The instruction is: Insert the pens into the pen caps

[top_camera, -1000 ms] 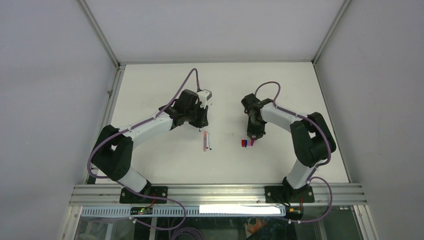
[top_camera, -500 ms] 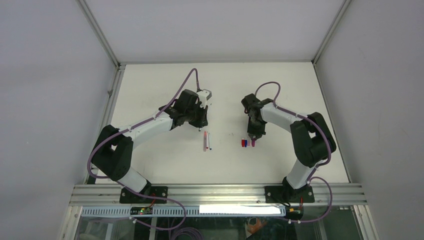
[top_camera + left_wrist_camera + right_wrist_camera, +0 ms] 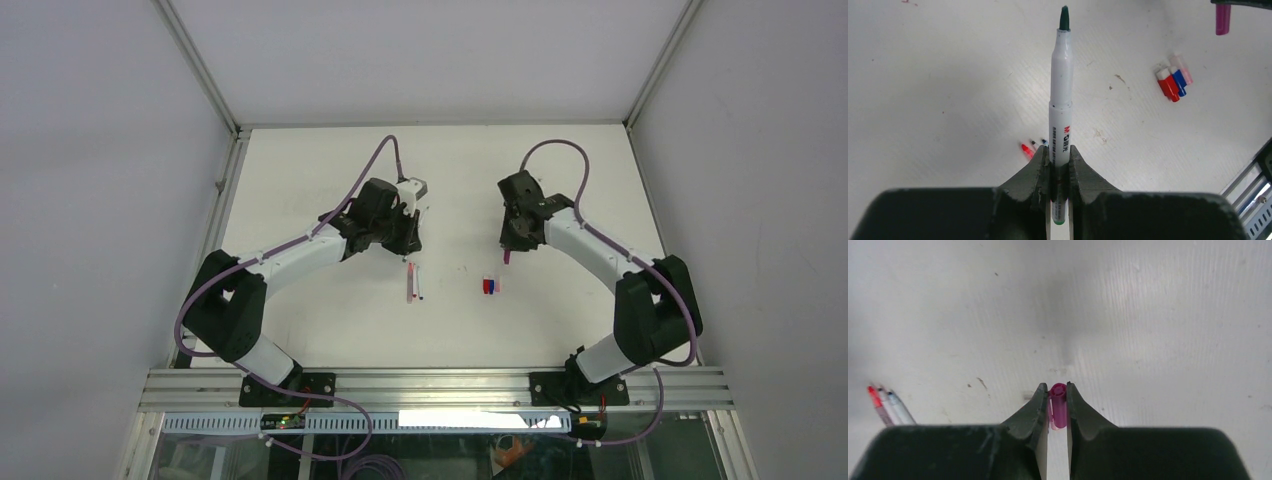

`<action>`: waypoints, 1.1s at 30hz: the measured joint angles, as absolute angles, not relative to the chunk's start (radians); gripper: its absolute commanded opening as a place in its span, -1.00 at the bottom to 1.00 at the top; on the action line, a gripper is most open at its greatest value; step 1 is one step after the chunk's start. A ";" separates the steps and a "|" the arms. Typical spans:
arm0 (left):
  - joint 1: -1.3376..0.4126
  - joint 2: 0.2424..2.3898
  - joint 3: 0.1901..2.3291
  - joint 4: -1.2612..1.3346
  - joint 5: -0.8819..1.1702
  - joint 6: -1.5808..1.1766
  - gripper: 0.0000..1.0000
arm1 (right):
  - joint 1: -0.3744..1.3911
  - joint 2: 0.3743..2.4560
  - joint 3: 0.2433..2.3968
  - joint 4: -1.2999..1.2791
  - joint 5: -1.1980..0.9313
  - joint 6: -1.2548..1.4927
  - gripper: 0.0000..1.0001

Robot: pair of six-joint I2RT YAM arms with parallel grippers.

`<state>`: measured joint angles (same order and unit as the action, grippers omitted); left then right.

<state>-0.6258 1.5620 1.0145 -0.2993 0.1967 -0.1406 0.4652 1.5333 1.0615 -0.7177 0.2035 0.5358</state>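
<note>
My left gripper [image 3: 408,240] is shut on a white pen [image 3: 1061,100] with a dark green tip, which points away from the wrist [image 3: 1060,159]. My right gripper [image 3: 507,250] is shut on a magenta cap [image 3: 1058,409], held above the table with its end showing between the fingertips [image 3: 1058,394]. That cap also shows at the top right of the left wrist view [image 3: 1222,19]. A red cap [image 3: 1166,86], a blue cap [image 3: 1178,81] and a pale pink cap [image 3: 1184,70] lie together on the table [image 3: 489,286]. Other pens [image 3: 413,283] lie side by side below my left gripper.
The pens on the table show at the left edge of the right wrist view [image 3: 885,405], with red, dark and blue tips. The white table [image 3: 330,320] is framed by aluminium rails [image 3: 440,380] at the front and grey walls around.
My right gripper has risen from the cluster of caps with the magenta cap and moved toward the back of the table. My left gripper has stayed almost still with its pen.
</note>
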 measured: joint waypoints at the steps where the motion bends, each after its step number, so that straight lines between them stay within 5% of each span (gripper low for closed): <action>1: -0.629 1.562 1.014 -0.289 0.208 -0.141 -1.00 | 0.464 1.517 1.062 -0.696 0.204 0.530 -1.00; 17: -0.656 1.535 0.907 0.056 0.399 -0.192 -1.00 | 0.463 1.483 1.312 -0.310 0.125 0.539 -1.00; 33: -0.656 1.536 0.907 0.150 0.476 -0.218 -1.00 | 0.557 1.482 1.308 -0.174 0.025 0.575 -1.00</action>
<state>-0.6556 1.5360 0.9073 0.1497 0.4759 -0.2180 0.5568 1.4822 1.3083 -0.1741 0.0254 0.5751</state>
